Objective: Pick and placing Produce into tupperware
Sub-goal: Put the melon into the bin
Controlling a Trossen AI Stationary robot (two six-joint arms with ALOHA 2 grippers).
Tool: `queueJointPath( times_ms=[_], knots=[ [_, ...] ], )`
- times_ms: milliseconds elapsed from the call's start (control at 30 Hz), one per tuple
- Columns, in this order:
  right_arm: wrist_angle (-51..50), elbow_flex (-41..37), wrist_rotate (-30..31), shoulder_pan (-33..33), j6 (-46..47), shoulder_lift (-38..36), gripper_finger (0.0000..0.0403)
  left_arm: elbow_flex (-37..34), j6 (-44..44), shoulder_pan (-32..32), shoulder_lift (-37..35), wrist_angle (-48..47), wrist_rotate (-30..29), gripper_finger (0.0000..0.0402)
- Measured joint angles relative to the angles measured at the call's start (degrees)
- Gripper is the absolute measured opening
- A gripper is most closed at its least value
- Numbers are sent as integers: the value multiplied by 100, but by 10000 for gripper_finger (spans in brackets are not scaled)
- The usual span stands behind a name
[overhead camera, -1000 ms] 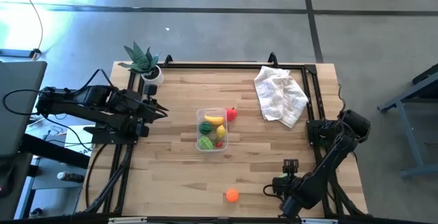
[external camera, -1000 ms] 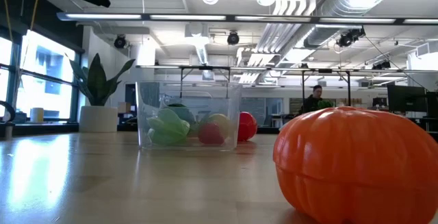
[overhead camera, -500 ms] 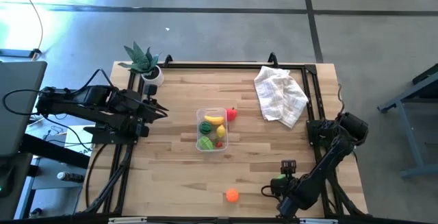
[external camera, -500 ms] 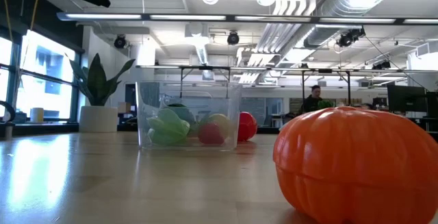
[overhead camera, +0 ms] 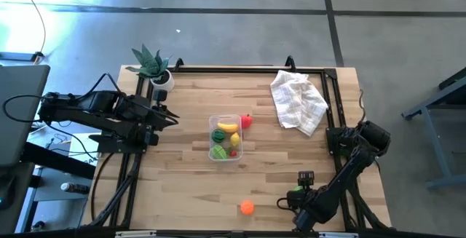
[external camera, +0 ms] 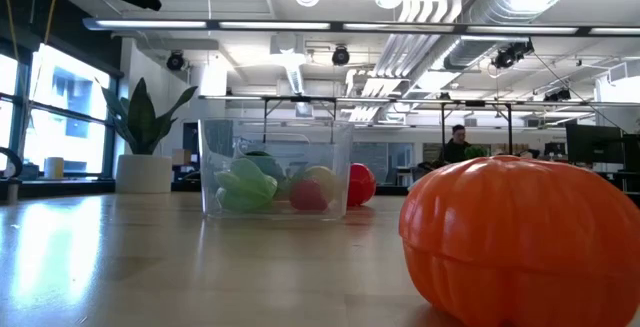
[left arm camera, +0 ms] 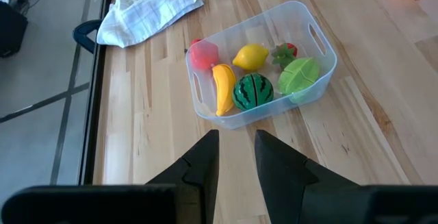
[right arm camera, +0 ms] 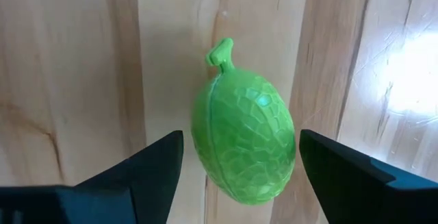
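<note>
Table (overhead camera: 182,172): tub (overhead camera: 226,137) part-filled.
Right claw (right arm camera: 239,157): wide, straddling green fruit (right arm camera: 243,148), ungripped.
Orange (overhead camera: 247,207): near claw, unplaced.
Left claw (left arm camera: 236,152): shut, idle.

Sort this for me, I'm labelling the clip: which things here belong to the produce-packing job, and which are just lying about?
Job:
- tupperware holding banana, watermelon, lemon
- red fruit outside the tub
- orange piece on the table
- green melon between the right gripper's open fingers

Lying about:
- white cloth
- potted plant

Bright overhead light, window glare
</note>
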Motion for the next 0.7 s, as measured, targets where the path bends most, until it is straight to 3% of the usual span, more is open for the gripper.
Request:
queueJointPath(
  times_ms=[700],
  knots=[
    [194, 0, -189, -132, -251, 96, 281, 0, 0, 2, -2, 0, 0, 85]
  ],
)
